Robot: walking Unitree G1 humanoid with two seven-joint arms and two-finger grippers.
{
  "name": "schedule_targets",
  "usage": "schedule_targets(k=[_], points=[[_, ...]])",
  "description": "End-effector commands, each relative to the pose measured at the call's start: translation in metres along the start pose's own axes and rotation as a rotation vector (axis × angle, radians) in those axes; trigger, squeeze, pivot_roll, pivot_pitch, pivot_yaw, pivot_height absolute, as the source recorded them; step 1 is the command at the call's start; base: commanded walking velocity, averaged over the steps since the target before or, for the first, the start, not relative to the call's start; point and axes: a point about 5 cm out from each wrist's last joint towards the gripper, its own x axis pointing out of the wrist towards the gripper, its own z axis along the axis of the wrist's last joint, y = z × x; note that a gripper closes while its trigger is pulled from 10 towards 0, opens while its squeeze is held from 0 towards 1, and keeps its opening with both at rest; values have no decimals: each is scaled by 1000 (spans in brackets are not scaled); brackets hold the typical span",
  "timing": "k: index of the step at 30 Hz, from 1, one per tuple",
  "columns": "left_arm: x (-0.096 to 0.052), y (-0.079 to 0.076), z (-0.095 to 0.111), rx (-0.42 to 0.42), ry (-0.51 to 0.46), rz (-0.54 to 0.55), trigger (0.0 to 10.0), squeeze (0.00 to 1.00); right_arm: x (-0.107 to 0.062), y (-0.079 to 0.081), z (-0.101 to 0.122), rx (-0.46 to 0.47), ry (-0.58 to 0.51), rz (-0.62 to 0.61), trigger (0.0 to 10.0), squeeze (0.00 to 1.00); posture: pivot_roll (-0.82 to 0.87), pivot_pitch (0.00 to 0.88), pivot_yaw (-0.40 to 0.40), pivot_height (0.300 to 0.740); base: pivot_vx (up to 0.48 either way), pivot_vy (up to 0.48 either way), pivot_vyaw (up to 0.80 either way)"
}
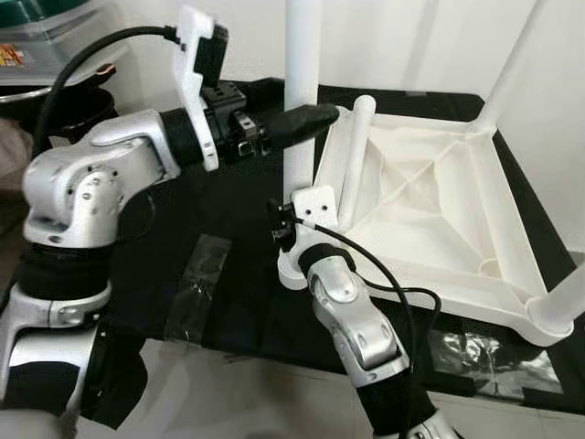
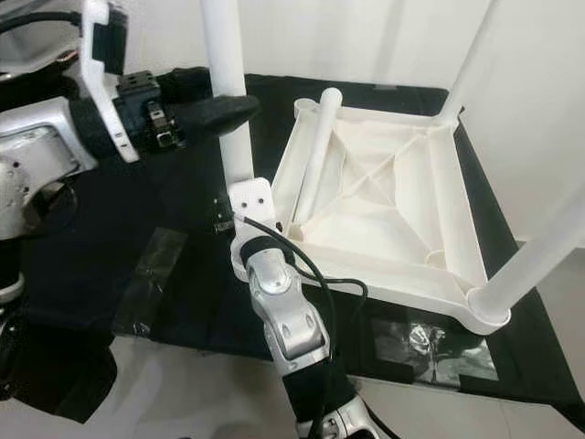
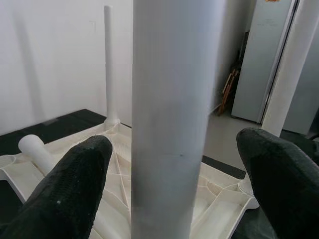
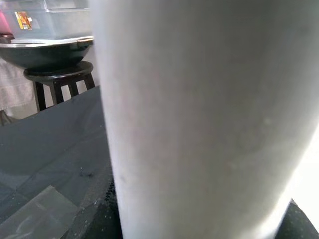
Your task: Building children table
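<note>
L gripper (image 1: 315,117) jaws apart round upright table leg (image 1: 300,91); R gripper (image 1: 294,240) at leg base, jaws prob. clamped on it.

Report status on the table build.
Left tool open, straddling upright leg. Right tool low at same leg's base. Tabletop upside down; loose leg lying inside.

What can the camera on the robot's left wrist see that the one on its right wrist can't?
Left wrist camera: the left claw, its black fingers open on either side of the pole without touching it, plus the upside-down white tabletop and a loose leg lying on it.

Right wrist camera: a black stool holding a dark bowl, and clear tape on the black mat.

Both: the same upright white table leg, very close up.
</note>
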Motion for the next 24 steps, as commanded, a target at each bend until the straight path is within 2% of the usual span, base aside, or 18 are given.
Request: schedule_targets(k=[1, 4, 5, 7, 8, 15, 18, 19, 24], points=[[6, 0, 2, 9, -2, -3, 10000, 0, 0, 12, -10, 36, 60, 22, 10000, 0, 72, 77, 31, 740, 0, 0, 0], [7, -2, 2, 1, -2, -16, 10000, 0, 0, 14, -9, 37, 56, 31, 10000, 0, 72, 77, 31, 740, 0, 0, 0], [9, -2, 2, 4, 1, -27, 7608, 0, 0, 14, -9, 39, 56, 36, 10000, 0, 71, 78, 32, 740, 0, 0, 0], [9, -2, 2, 4, 1, -27, 7608, 0, 0, 14, -9, 39, 56, 36, 10000, 0, 71, 78, 32, 740, 0, 0, 0], [9, -4, 3, 7, 3, -41, 0, 0, 0, 15, -9, 40, 55, 41, 10000, 0, 71, 81, 34, 740, 0, 0, 0], [11, -8, 4, 27, 38, -86, 0, 0, 2, 11, -7, 39, 45, 47, 10000, 0, 73, 84, 35, 740, 0, 0, 0], [10, -11, 2, 24, 53, -106, 0, 0, 3, 7, -5, 34, 38, 48, 10000, 0, 72, 85, 34, 740, 0, 0, 0], [10, -13, -2, 25, 70, -122, 0, 0, 5, 1, -3, 25, 29, 48, 10000, 0, 71, 87, 33, 740, 0, 0, 0], [11, -14, -4, 23, 78, -135, 0, 0, 8, -4, 4, 28, 0, 65, 10000, 0, 70, 87, 35, 740, 0, 0, 0]])
